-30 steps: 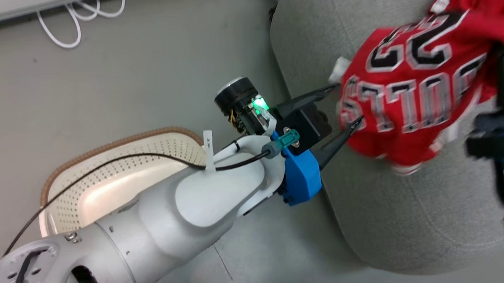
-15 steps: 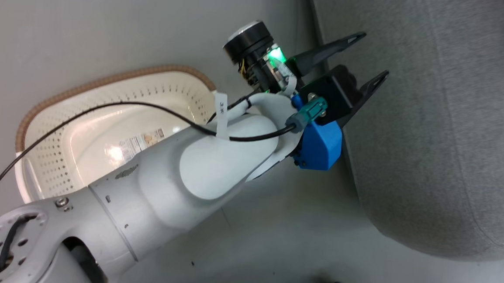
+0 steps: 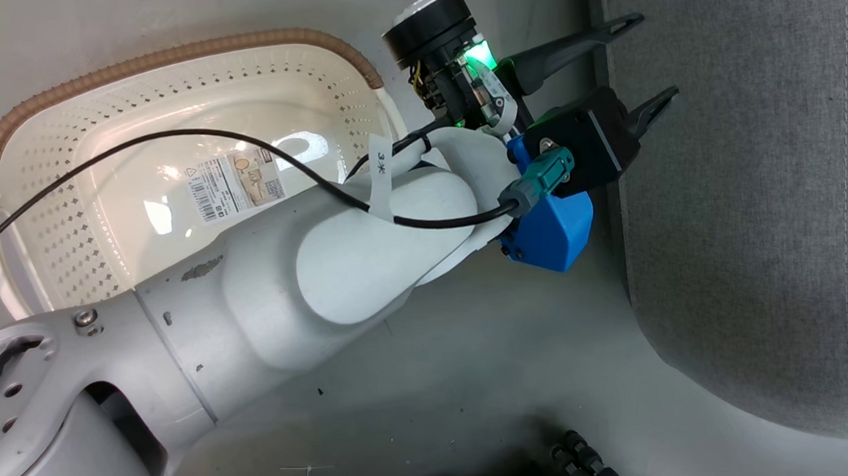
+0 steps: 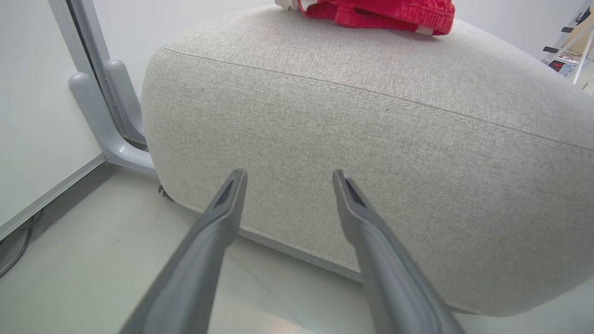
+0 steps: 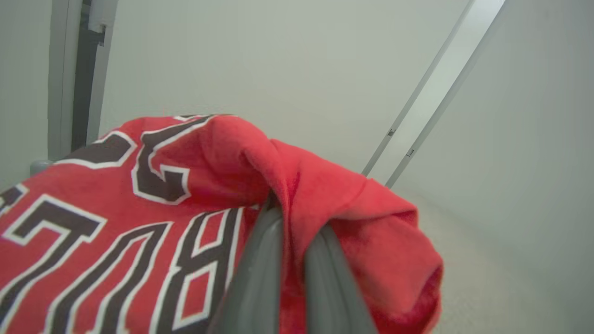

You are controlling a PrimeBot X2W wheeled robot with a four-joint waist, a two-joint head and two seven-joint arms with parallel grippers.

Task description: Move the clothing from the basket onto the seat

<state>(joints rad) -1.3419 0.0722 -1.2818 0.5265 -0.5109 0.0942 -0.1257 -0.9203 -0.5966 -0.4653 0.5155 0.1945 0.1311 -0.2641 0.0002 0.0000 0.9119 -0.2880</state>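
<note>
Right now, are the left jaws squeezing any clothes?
No, on the left gripper the jaws stand wide apart, nothing between them, facing the grey seat.

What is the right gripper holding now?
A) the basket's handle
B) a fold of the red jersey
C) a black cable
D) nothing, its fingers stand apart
B: in the right wrist view the right gripper is shut on a fold of the red jersey.

You count one basket [image 3: 185,50] holding one printed label [image 3: 232,182], one seat [image 3: 749,214], one black cable [image 3: 180,135], two two-fingered grippers, the left gripper [image 3: 654,57] and the right gripper [image 5: 294,222], and one lettered red jersey [image 5: 93,222], plus one red bundle [image 4: 380,11], the same garment or another you cannot tell.
</note>
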